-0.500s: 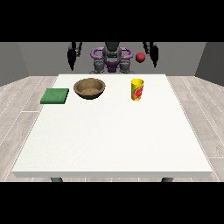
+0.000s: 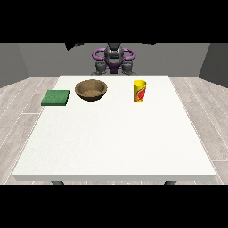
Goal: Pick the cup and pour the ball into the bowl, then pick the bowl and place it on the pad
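Yellow cup (image 2: 140, 91) upright on white surface (image 2: 116, 138), beside brown wooden bowl (image 2: 91, 89); both hands raised out of view, state indeterminable.

Both robot hands cut off above, ball unseen

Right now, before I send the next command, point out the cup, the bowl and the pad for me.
cup (image 2: 140, 91), front view, on its yellow side wall with the red mark.
bowl (image 2: 91, 89), front view, on its brown inner wall.
pad (image 2: 55, 97), front view, on the middle of its green top.
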Controlling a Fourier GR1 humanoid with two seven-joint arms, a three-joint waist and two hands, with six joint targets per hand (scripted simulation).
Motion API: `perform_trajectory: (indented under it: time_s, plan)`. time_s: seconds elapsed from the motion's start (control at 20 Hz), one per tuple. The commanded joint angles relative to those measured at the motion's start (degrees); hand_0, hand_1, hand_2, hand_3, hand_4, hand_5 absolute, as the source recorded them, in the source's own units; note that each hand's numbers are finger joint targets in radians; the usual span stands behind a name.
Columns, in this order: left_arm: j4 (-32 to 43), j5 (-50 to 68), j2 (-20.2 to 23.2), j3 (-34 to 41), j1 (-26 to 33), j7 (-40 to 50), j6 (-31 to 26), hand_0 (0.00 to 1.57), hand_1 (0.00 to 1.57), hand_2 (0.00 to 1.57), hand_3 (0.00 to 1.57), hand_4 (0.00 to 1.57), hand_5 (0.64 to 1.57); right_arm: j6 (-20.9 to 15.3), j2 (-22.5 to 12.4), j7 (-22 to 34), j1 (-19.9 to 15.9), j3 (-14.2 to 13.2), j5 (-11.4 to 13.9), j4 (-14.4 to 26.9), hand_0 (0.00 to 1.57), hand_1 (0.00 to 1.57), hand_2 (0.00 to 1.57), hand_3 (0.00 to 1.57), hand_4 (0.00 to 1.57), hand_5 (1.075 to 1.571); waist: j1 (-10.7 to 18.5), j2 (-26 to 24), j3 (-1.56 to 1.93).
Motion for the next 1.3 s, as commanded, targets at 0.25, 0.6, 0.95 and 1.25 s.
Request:
perform_trajectory:
  time_s: [0.25,0.6,0.95,1.25]
  plan:
    - [-11.3,0.1,0.0,-4.2,5.9,-2.8,0.2,0.0,0.0,0.0,0.0,0.0,1.478,-0.4,1.0,-1.7,-0.8,-0.6,-0.4,-3.0,0.0,0.0,0.0,0.0,0.0,1.565,0.3,7.1,-0.22]
    - [-1.1,-4.3,0.3,-0.2,-7.1,-11.1,1.7,0.0,0.0,0.0,0.0,0.0,1.358,4.1,-2.7,-7.9,-12.2,-5.3,-4.4,4.9,0.0,0.0,0.0,0.0,0.0,1.565,-1.0,20.5,-0.22]
    - [11.6,-4.5,5.3,8.0,-14.5,-17.7,0.5,0.0,0.0,0.0,0.0,0.0,1.255,6.8,-2.9,-15.3,-13.7,-5.0,-3.7,10.5,0.0,0.0,0.0,0.0,0.0,1.56,-3.9,26.1,-0.22]
    - [22.7,-4.8,5.5,9.9,-19.4,-22.7,0.0,0.0,0.0,0.0,0.0,0.0,1.245,9.2,-6.6,-17.6,-17.6,-8.3,-4.3,18.0,0.0,0.0,0.0,0.0,0.0,1.561,-4.6,25.0,-0.22]
